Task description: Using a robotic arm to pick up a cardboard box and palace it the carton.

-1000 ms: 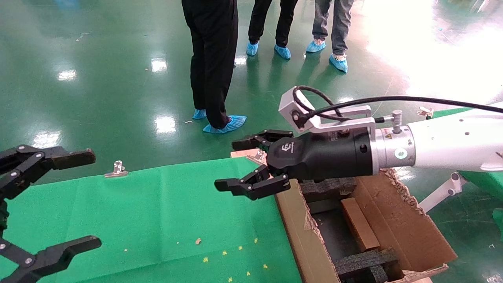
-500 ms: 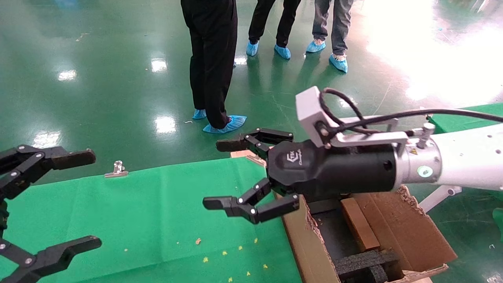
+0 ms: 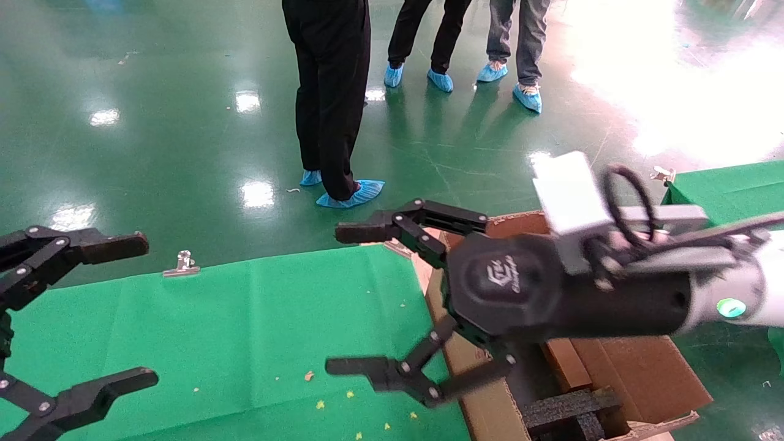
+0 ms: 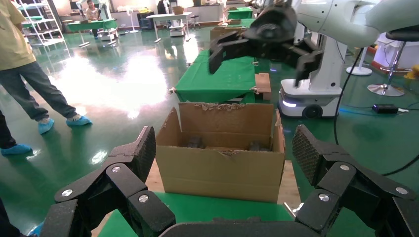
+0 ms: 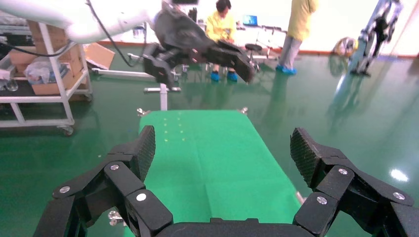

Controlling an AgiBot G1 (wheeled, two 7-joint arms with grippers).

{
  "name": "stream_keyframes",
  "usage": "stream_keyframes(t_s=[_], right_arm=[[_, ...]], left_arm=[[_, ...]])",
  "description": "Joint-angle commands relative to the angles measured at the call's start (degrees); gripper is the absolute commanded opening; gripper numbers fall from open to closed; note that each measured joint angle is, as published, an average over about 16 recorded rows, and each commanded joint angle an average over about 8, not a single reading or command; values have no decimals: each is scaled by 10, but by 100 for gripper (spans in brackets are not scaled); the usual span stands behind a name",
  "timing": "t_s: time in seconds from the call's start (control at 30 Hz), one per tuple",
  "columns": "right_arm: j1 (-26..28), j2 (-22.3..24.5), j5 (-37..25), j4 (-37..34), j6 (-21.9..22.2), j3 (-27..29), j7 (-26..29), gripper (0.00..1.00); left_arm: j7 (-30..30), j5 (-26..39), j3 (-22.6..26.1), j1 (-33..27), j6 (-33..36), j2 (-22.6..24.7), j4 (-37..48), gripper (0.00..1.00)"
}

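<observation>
My right end effector (image 3: pixel 392 306) hung spread wide and held nothing, above the right edge of the bench (image 3: pixel 245 318), just where the carton (image 3: pixel 643 373) butts against it. Its fingers (image 3: pixel 367 367) pointed out over the green cover; the white arm (image 3: pixel 759 288) reached in from my right. My left end effector (image 3: pixel 79 318) was parked over the bench's left part, also spread and empty.

The box (image 3: pixel 566 364) lay inside the carton, a narrow brown slab among the black foam (image 3: pixel 569 407), partly hidden under my right wrist. From the left wrist view the carton (image 4: pixel 220 158) stood upright with its flaps open, and my right end effector (image 4: pixel 262 42) was above it, clear of its rim. The right wrist view showed only bare green cover (image 5: pixel 207 158) ahead, apart from a few small yellow specks near its far edge; there was no second box on it.

I judged the task nearly finished: the box appeared to be in the carton and my grip was off it. I could not tell whether it sat flat in its slot or leaned on the foam, since my wrist covered part of it. What remained, as far as I could judge, was to draw the right arm clear of the carton and park it.

Three people in blue shoe covers (image 3: pixel 352 193) stood on the floor beyond the bench's far edge.
</observation>
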Motion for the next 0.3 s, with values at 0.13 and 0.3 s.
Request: stream_keyframes(t_s=[0.13,0.3], right_arm=[[-23,1,6,12,-13,34,-10,100],[-23,1,7,13,-13,34,-10,100]], left_arm=[[0,0,0,0,0,0,0,100],[0,0,0,0,0,0,0,100]])
